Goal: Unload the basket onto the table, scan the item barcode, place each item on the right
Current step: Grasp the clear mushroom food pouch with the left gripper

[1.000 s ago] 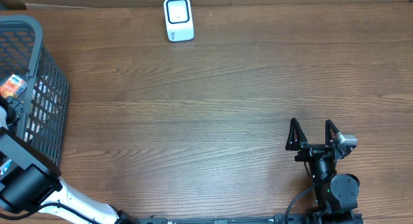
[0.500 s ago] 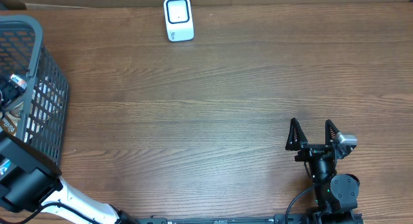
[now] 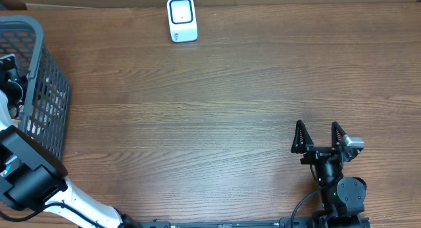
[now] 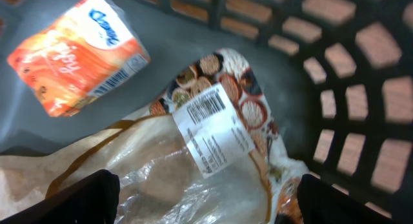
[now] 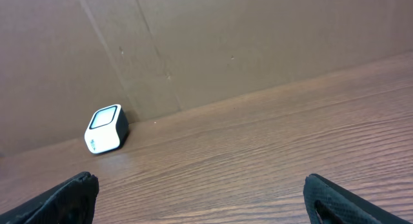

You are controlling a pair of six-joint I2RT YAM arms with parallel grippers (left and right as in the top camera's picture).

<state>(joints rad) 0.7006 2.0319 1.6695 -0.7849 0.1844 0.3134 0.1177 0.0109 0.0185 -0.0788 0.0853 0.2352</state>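
1. A dark grey mesh basket (image 3: 41, 69) stands at the left edge of the wooden table (image 3: 217, 110).
2. Two things lie inside it, seen from the left wrist. One is an orange tissue pack (image 4: 74, 56) lying flat on the basket floor. The other is a clear plastic bag (image 4: 161, 172) with a printed end showing bowls of food.
3. The tissue pack lies just beside the bag's upper edge, near the basket's far side.
4. A white barcode label (image 4: 211, 128) is stuck on the bag and faces up, with its bars toward the printed end.
5. The left hand (image 4: 205, 185) hangs inside the basket directly above the bag. Its fingers (image 4: 84, 198) are spread wide and grasp nothing.
6. The right hand (image 3: 317, 127) is over the table's near right part, well apart from the basket. It is released and empty.
7. A white barcode scanner (image 3: 181, 19) stands at the table's far edge against a cardboard wall (image 5: 258, 37), well apart from both hands.
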